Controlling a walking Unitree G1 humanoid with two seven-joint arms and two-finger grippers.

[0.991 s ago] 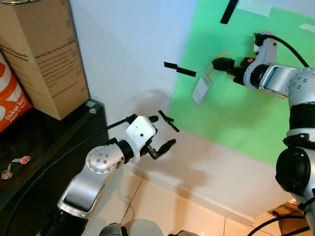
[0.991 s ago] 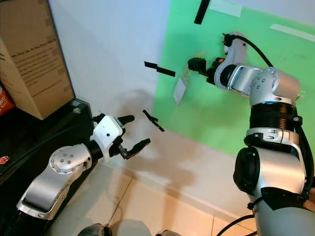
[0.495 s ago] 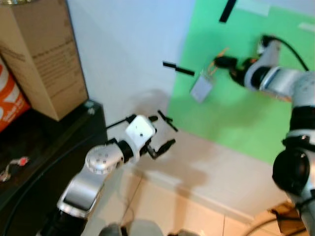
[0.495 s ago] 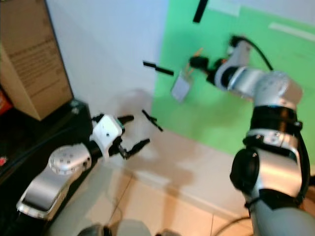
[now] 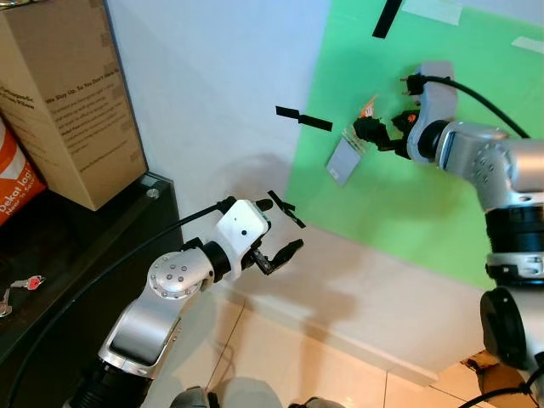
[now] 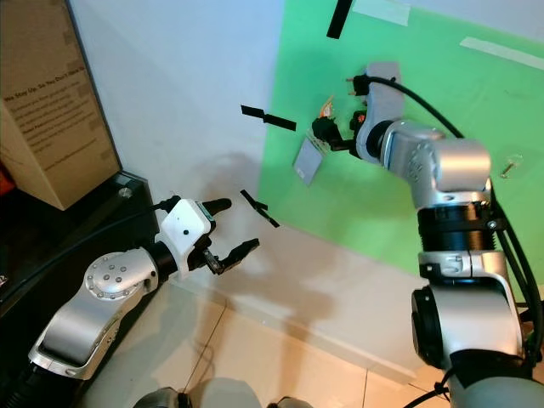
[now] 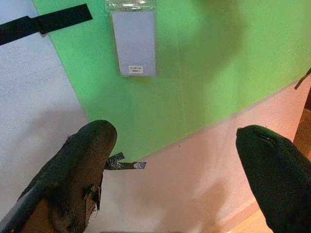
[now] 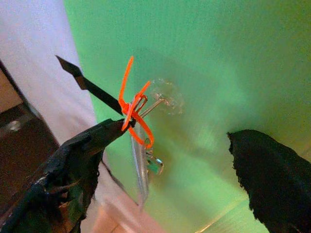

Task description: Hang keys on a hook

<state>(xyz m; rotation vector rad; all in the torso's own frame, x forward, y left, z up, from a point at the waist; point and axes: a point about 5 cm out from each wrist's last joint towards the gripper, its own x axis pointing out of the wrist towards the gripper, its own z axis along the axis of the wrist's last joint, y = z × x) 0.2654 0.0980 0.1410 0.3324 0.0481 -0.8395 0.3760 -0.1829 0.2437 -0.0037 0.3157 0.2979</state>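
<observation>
At the green wall panel [image 5: 408,195], right end effector [image 8: 170,145] spread wide beside the hook [image 8: 163,99] carrying the keys [image 8: 136,111]; left end effector [image 5: 276,234] wide, empty.

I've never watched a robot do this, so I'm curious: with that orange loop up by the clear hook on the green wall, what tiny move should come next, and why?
Probably draw the right gripper slowly back from the green wall panel. Its fingers stand apart, the orange plastic loop seems to sit over the clear suction hook, and the clear card tag hangs below. One finger looks close to the loop, so go gently. The left gripper waits open, lower down.
</observation>
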